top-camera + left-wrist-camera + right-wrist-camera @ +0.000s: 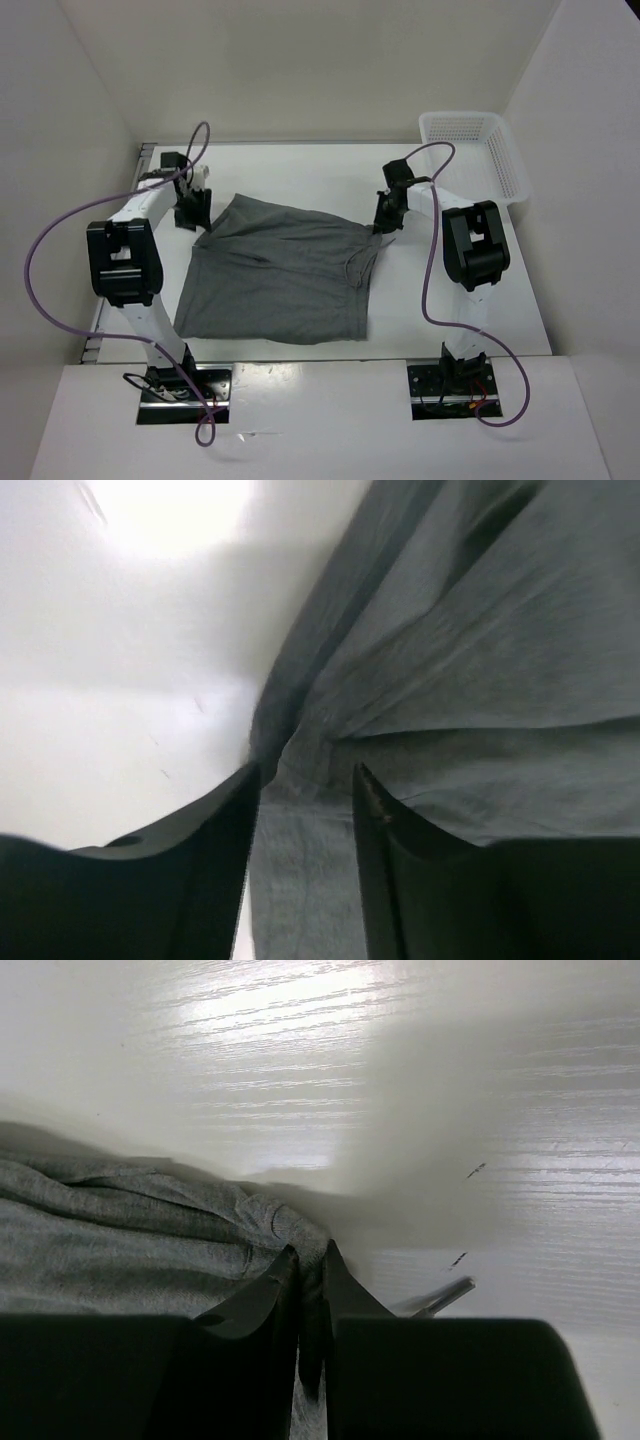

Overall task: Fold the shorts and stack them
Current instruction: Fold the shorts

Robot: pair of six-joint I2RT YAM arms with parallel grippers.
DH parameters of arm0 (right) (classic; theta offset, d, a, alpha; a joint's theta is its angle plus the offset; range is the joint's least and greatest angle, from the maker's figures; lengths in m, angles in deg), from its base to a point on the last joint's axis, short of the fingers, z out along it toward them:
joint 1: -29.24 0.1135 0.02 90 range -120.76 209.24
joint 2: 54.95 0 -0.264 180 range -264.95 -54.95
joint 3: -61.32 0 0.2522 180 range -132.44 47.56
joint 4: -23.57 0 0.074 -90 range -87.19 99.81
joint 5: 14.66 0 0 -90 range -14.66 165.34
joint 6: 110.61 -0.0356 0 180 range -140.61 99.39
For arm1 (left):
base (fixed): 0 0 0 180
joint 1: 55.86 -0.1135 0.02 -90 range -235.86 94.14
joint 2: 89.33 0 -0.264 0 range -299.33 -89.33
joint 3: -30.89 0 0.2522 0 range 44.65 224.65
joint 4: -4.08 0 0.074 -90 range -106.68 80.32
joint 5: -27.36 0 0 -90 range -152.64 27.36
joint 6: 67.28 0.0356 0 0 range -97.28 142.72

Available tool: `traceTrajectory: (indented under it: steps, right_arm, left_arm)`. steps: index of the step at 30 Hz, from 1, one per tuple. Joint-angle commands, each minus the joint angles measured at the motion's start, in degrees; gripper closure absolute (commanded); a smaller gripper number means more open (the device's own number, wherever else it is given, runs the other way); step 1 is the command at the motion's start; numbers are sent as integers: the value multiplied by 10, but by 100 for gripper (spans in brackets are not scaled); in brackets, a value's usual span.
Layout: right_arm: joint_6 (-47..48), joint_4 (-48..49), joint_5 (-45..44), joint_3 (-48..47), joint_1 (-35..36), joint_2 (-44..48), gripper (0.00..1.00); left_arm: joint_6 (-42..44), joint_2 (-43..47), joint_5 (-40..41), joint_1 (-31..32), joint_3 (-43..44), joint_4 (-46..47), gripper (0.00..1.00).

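Lying on the counter [300, 165] is one pair of shorts [280, 275]. The right pincer [308, 1252] pinches a corner, the left pincer [305, 772] straddles an edge with jaws parted, and one basket [465, 116] sits apart.

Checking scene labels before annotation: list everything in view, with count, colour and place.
shorts: 1, grey, spread flat at the table's centre
basket: 1, white mesh, far right corner
table: 1, white, under everything
cables: 2, purple, one looping off each arm
arms: 2, black and white, bases at the near edge
left hand: 1, black, open at the shorts' far left corner, cloth showing between its fingers
right hand: 1, black, shut on the shorts' far right edge
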Motion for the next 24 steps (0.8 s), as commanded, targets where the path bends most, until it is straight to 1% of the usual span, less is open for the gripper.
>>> traceTrajectory:
  steps: [1, 2, 3, 4, 6, 7, 8, 10, 16, 19, 24]
  right_arm:
    - [23, 23, 2, 5, -5, 10, 87]
    - [28, 23, 8, 5, -5, 10, 84]
    - [35, 23, 8, 5, -5, 10, 80]
    - [35, 23, 15, 5, -5, 10, 73]
    - [42, 23, 15, 5, -5, 10, 62]
    - [42, 23, 15, -1, -5, 10, 54]
    - [47, 23, 15, -1, -5, 10, 50]
    - [52, 13, 15, -7, -5, 15, 44]
    - [58, 2, -15, -7, -5, 46, 38]
    - [58, -3, -10, -7, -5, 52, 38]
    - [58, 2, -5, -1, -5, 52, 38]
  left_arm:
    - [1, -3, -66, -5, 112, 47, 46]
    - [1, -14, -77, 6, 138, 47, 46]
    - [1, -44, -87, 13, 165, 47, 46]
    - [1, -61, -92, 20, 211, 47, 46]
    - [1, -112, -97, 40, 248, 47, 45]
    - [1, -130, -97, 45, 279, 47, 45]
    - [1, -165, -90, 56, 296, 33, 45]
    - [1, -208, -79, 63, 338, 13, 45]
    - [1, -236, -58, 74, 352, 8, 44]
    - [1, -241, -45, 74, 345, 1, 44]
    - [1, -241, -45, 74, 323, 1, 44]
